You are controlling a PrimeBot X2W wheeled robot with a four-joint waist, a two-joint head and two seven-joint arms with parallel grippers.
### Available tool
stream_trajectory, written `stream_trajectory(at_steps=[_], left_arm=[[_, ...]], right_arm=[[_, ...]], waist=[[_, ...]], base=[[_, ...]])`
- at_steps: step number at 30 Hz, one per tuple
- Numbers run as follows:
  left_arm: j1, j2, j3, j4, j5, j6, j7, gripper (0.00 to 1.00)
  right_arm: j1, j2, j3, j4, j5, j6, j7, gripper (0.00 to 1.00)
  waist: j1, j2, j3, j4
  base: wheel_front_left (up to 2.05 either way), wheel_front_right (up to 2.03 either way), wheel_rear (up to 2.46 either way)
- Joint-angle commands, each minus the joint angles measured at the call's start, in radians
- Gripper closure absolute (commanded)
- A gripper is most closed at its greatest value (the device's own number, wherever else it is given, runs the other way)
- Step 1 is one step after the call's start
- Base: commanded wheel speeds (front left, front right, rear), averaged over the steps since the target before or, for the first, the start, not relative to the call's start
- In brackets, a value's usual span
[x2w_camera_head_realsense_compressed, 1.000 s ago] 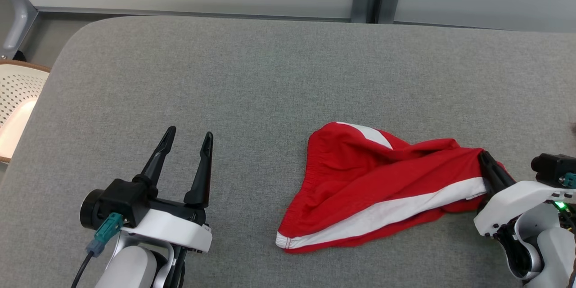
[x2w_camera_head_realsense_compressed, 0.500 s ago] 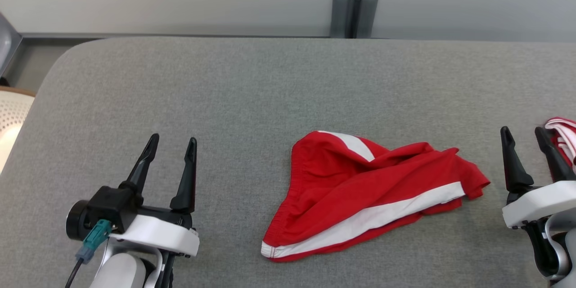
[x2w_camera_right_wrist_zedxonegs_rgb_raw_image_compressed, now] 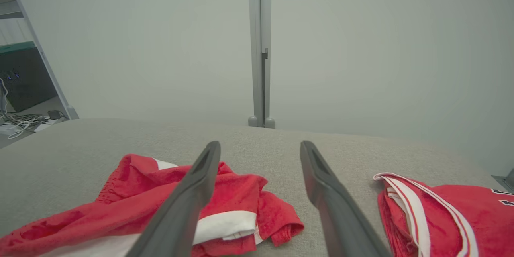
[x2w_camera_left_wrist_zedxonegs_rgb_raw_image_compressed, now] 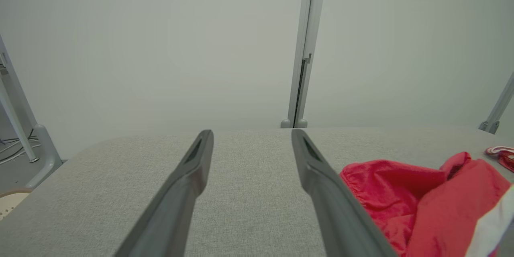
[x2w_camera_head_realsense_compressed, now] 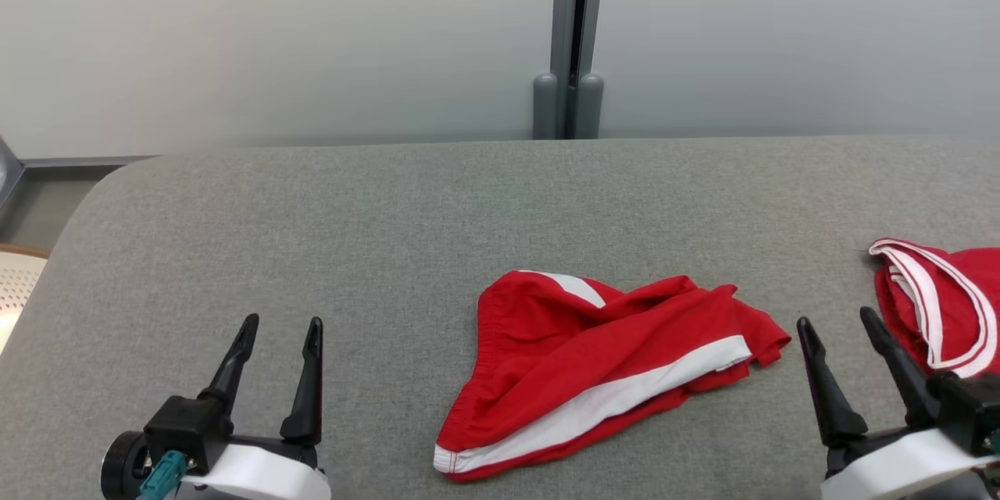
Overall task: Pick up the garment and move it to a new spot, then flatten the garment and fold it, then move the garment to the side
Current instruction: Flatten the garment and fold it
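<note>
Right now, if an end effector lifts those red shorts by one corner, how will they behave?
Probably floppy: the red shorts lie crumpled in soft folds, so a one-corner lift would likely leave the rest hanging. They look thin, so probably light. Pushed, they would likely bunch up rather than slide on the textured grey table cover.

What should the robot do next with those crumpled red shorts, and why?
Probably move the right gripper to the nearby leg end of the red shorts and pinch it, to begin pulling them flat. The shorts lie bunched on the grey table; this gripper and the left gripper stand open, holding nothing.
</note>
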Motion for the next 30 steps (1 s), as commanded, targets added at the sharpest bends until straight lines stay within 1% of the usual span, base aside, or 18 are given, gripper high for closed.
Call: stream_trajectory(at_steps=[1,6,11,16,30], left_arm=[[0.013,0.008,0.0,-0.008,-0.003,0.006,0.004,0.0],[0.058,0.02,-0.005,-0.034,-0.004,0.018,0.022,0.0],[0.094,0.03,-0.012,-0.057,-0.004,0.029,0.041,0.0],[0.105,0.032,-0.016,-0.071,-0.007,0.036,0.048,0.0],[0.113,0.036,-0.029,-0.083,-0.011,0.043,0.059,0.0]], right_arm=[[0.028,0.009,-0.004,-0.026,-0.006,0.0,0.011,0.0],[0.109,0.051,-0.004,-0.098,-0.024,0.0,0.043,0.0],[0.153,0.07,-0.013,-0.14,-0.034,0.0,0.065,0.0],[0.167,0.081,-0.021,-0.155,-0.033,0.0,0.074,0.0],[0.17,0.09,-0.02,-0.144,-0.022,0.0,0.067,0.0]], waist=[[0.0,0.0,-0.018,-0.014],[0.0,0.0,-0.042,-0.023],[0.0,0.0,-0.063,-0.024],[0.0,0.0,-0.071,-0.019],[0.0,0.0,-0.077,-0.013]], base=[[0.0,0.0,0.0],[0.0,0.0,0.0],[0.0,0.0,0.0],[0.0,0.0,0.0],[0.0,0.0,0.0]])
